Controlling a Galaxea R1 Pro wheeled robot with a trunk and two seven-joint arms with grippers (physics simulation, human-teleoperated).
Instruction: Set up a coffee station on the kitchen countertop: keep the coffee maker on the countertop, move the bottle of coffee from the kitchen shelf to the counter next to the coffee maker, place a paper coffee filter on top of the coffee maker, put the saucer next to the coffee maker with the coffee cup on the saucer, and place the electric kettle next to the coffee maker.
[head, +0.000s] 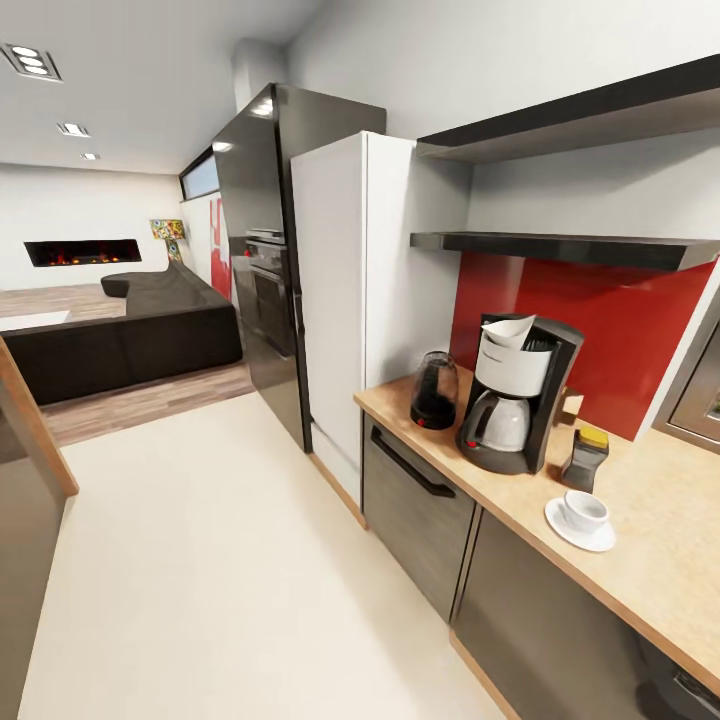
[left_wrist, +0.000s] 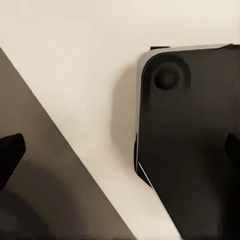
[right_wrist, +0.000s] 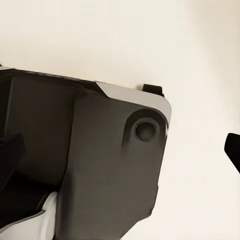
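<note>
Black coffee maker (head: 517, 405) on wood countertop (head: 660, 520) — no readable labels; both grippers' open/closed state — can't tell.

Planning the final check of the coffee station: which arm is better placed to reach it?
Right, as a cautious judgement. The coffee maker, kettle, coffee bottle and the cup on its saucer all sit at the head view's right. Both wrist views look down at the floor, so neither tool is near yet.
</note>
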